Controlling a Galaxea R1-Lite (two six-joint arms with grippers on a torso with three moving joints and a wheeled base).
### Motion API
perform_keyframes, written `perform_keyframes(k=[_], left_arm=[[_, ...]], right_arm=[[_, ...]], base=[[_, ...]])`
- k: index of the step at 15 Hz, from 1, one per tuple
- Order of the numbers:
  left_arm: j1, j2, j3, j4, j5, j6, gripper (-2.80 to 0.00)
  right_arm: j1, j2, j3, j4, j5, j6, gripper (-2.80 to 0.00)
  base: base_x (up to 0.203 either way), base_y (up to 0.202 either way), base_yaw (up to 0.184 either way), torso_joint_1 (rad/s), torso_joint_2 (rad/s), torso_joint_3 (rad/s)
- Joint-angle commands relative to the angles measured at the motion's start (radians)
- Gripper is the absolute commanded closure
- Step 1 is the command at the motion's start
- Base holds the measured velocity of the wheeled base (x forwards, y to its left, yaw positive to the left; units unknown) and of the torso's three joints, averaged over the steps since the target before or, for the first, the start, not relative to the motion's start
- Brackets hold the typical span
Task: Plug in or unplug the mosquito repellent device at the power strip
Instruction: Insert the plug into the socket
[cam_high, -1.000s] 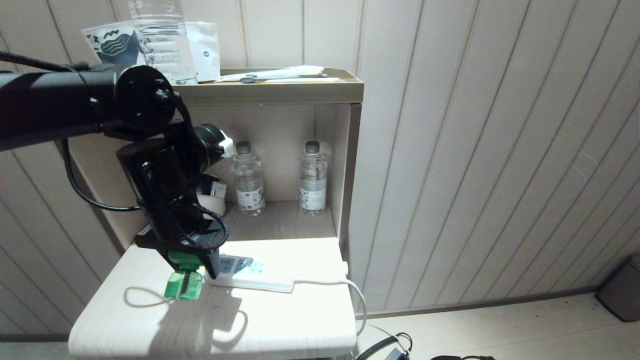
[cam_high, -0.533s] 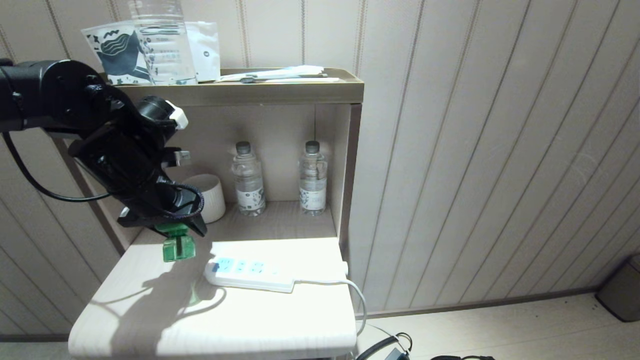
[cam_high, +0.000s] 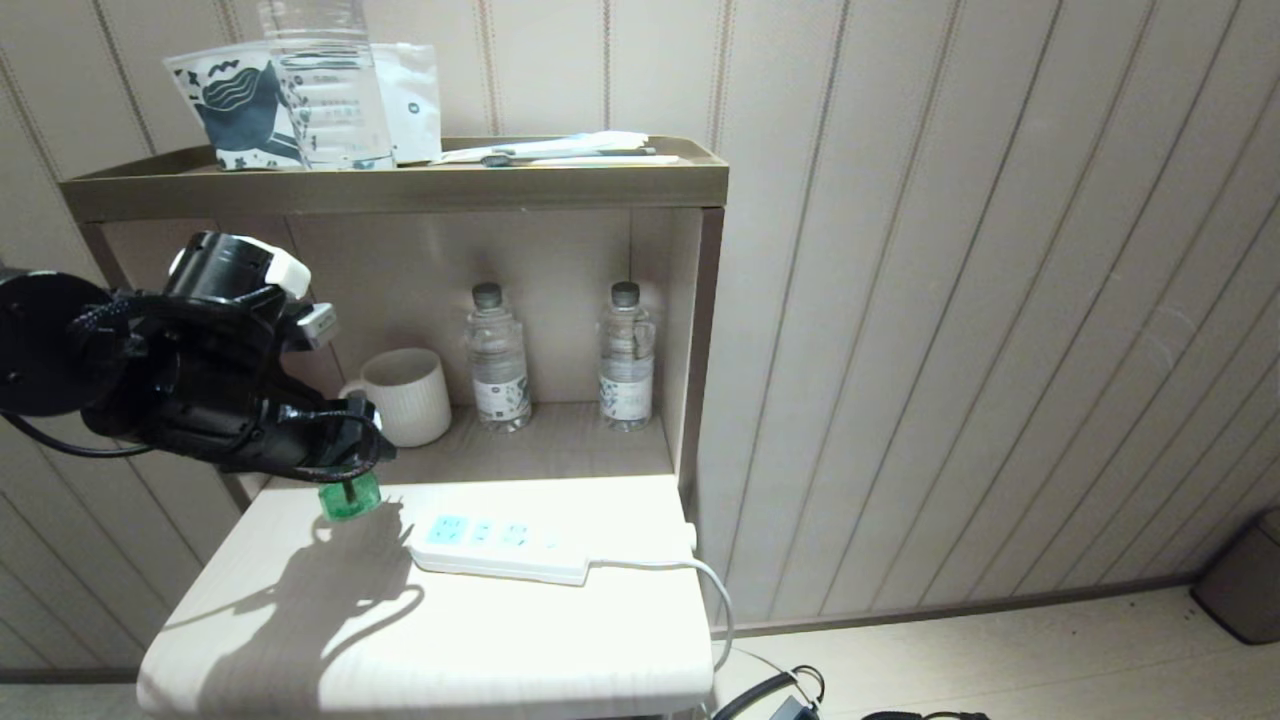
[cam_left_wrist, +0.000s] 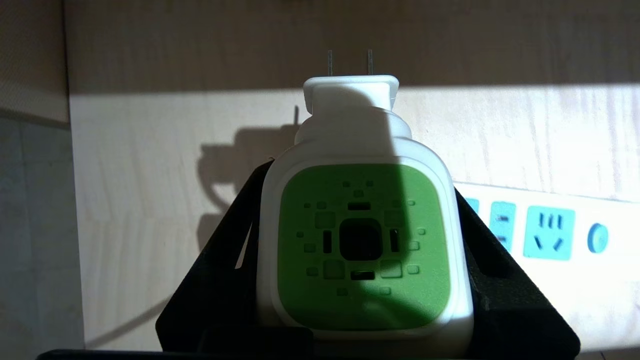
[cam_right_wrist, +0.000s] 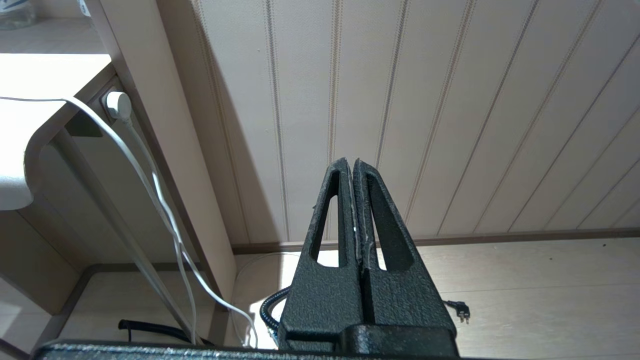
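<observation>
Lifted back from the power strip (cam_high: 500, 545), my left gripper (cam_high: 345, 480) clamps the mosquito repellent device (cam_left_wrist: 362, 240), prongs (cam_left_wrist: 369, 62) pointing away from me.

Power strip (cam_high: 505, 545) on table (cam_high: 560, 650), mug (cam_high: 408, 396) behind on shelf (cam_high: 560, 440)

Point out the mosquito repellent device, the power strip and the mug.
mosquito repellent device (cam_left_wrist: 364, 245), left wrist view, green face.
power strip (cam_high: 545, 560), head view, white casing near the cord end.
mug (cam_high: 410, 398), head view, ribbed side wall.

Mosquito repellent device (cam_high: 349, 498) mostly hidden behind left pincer (cam_high: 335, 470); bottle bottom alone visible.
</observation>
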Motion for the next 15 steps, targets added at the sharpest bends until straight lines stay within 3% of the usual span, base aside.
perform_keyframes(k=[1, 6, 15], left_arm=[[0.004, -0.026, 0.101, -0.152, 0.02, -0.001, 0.0], [0.005, -0.022, 0.391, -0.549, 0.087, 0.0, 0.0], [0.006, 0.006, 0.515, -0.741, 0.113, -0.015, 0.0]], right_arm=[[0.0, 0.0, 0.0, 0.0, 0.0, -0.001, 0.0], [0.0, 0.0, 0.0, 0.0, 0.0, 0.0, 0.0], [0.0, 0.0, 0.0, 0.0, 0.0, -0.001, 0.0]], base=[[0.0, 0.0, 0.0, 0.0, 0.0, 0.0], [0.0, 0.0, 0.0, 0.0, 0.0, 0.0], [0.0, 0.0, 0.0, 0.0, 0.0, 0.0]])
